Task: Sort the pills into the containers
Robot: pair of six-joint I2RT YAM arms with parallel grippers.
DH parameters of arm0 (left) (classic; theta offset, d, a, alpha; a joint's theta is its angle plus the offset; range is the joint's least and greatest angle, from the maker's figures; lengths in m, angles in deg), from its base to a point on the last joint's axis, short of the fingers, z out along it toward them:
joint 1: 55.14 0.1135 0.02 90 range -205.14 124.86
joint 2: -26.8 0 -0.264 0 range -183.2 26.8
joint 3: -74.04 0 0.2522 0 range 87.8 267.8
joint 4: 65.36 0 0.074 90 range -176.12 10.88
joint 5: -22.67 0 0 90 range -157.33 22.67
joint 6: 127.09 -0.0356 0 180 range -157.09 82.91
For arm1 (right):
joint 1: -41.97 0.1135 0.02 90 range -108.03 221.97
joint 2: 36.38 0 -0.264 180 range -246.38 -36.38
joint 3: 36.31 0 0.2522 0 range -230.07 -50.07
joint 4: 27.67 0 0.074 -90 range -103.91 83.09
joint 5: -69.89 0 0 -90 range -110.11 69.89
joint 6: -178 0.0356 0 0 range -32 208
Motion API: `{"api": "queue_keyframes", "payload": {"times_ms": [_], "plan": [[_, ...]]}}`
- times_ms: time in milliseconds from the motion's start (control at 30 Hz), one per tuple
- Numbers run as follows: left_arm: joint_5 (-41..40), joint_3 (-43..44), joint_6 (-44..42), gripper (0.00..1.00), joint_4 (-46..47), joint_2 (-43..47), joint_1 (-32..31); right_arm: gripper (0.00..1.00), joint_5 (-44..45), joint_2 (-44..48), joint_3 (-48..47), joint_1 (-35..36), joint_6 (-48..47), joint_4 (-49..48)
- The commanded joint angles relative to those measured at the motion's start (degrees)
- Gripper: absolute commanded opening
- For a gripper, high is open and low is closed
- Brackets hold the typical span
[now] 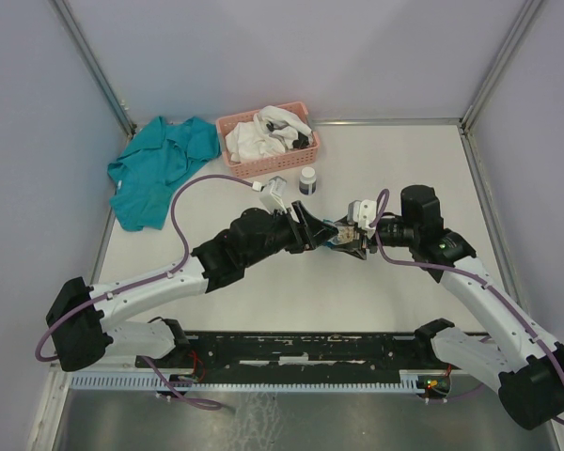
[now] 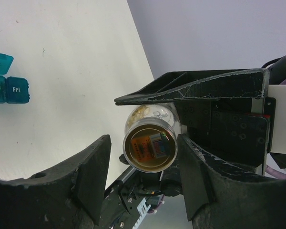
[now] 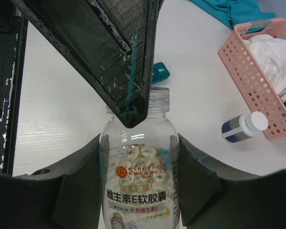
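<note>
- The pill box (image 2: 10, 86) is a small case of see-through teal plastic, split into square cells. One shut lid bears the white letters "Fri", and a flap of the same teal stands just above the next cell at the picture's edge.
- It lies flat on the white table (image 1: 291, 291), off to one side of the grippers in the left wrist view. The right wrist view shows a teal corner of a pill box (image 3: 159, 72) on the table past the bottle's neck; I cannot tell whether it is the same one.
- The right gripper (image 3: 139, 143) is clamped on a clear bottle (image 3: 139, 195), both fingers pressed against its sides. The bare threaded neck points toward the left arm.
- Pale round pills (image 3: 140, 155) are heaped inside, above a label with red and dark print.
- The left gripper (image 2: 143, 143) is closing but grasps nothing yet — its fingers (image 2: 93, 176) stand apart around the bottle's round end, with a clear gap on one side.
- Further back are a pink basket (image 3: 250, 83) of white cloth (image 3: 271, 57), a small white-capped bottle (image 3: 243, 126) just beside it, and a teal garment (image 1: 160, 169).
</note>
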Motion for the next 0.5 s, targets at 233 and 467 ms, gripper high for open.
{"api": "queue_keyframes", "payload": {"times_ms": [233,467], "plan": [[2.97,2.31,-4.74,0.36,3.50,0.12,-0.36,0.01,-1.91,0.41,-0.39,-0.05,2.20,-3.59],[9.13,-2.28,-13.81,0.21,8.89,1.65,0.09,0.01,-5.69,-1.18,-2.54,-0.42,8.70,-3.50]]}}
